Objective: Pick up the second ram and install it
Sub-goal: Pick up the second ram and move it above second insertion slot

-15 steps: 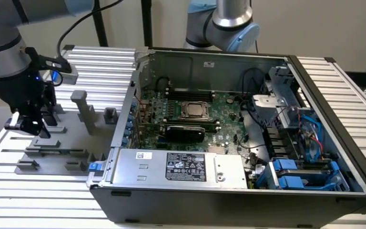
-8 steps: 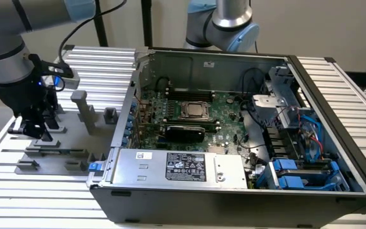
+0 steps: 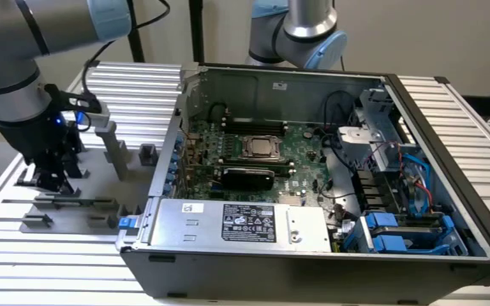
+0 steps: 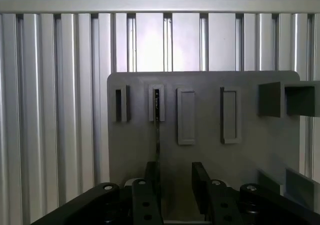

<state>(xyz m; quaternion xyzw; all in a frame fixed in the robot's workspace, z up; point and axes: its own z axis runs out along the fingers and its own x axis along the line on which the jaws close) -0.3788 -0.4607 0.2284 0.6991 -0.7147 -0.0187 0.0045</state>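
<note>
Your claw point(image 4: 176, 171) hangs spread over the grey holder plate point(image 4: 265, 145). The second ram point(image 4: 157, 120) stands edge-on there, its long axis running straight ahead, in line with one finger, not the gap.

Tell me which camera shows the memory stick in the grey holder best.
The wrist view: the memory stick stands edge-on in the grey holder, just ahead of the open gripper, nothing covering it. The exterior view shows it as a thin dark strip by the gripper.
</note>
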